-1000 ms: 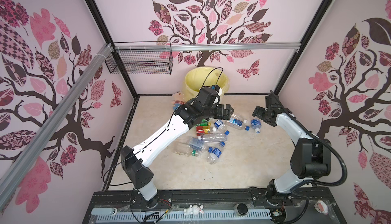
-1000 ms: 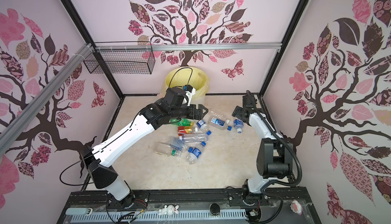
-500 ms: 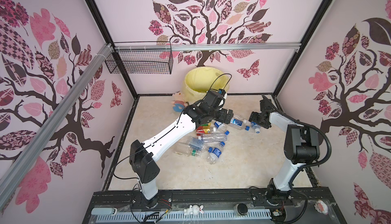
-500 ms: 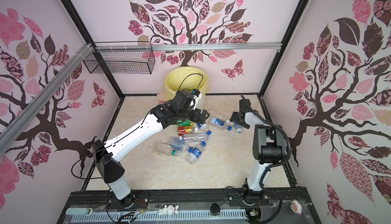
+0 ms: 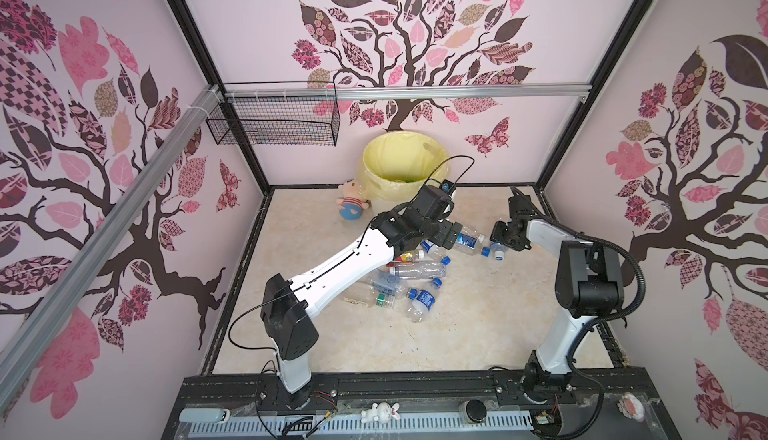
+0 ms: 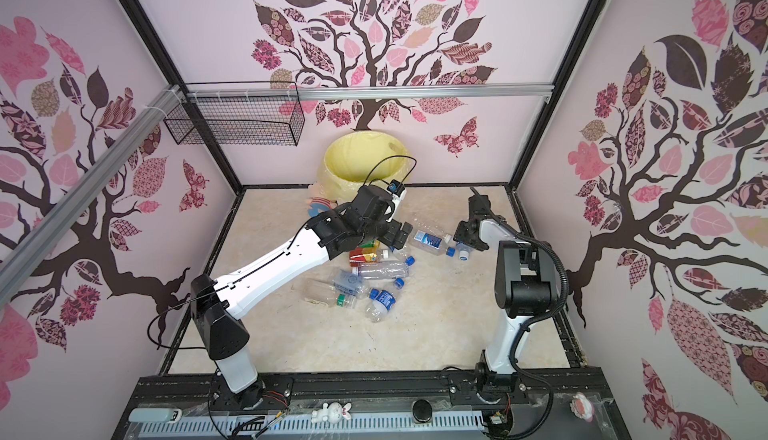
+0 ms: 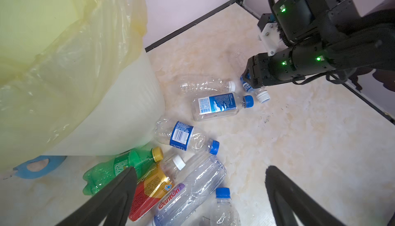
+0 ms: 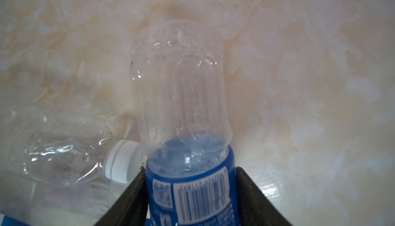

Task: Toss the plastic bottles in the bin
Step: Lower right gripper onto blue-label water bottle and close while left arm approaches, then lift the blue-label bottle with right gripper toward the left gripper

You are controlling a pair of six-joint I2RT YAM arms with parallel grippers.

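I see right gripper (image 8: 189, 170) clamped, seemingly firmly, on blue-labelled bottle (image 8: 179, 98), left gripper (image 7: 201, 169) agape, empty; thin wall may buckle and slip.

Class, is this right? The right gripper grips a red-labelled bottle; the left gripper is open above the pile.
No. The right wrist view shows the right gripper gripping a blue-labelled bottle, not red; the left gripper is open above the pile.

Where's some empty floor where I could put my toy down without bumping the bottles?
Biggest bare patch: the floor between the bottle pile and the black front rail. Another strip runs along the left wall, beside the left arm. Crowded: the middle, and the back by the bin and plush doll.
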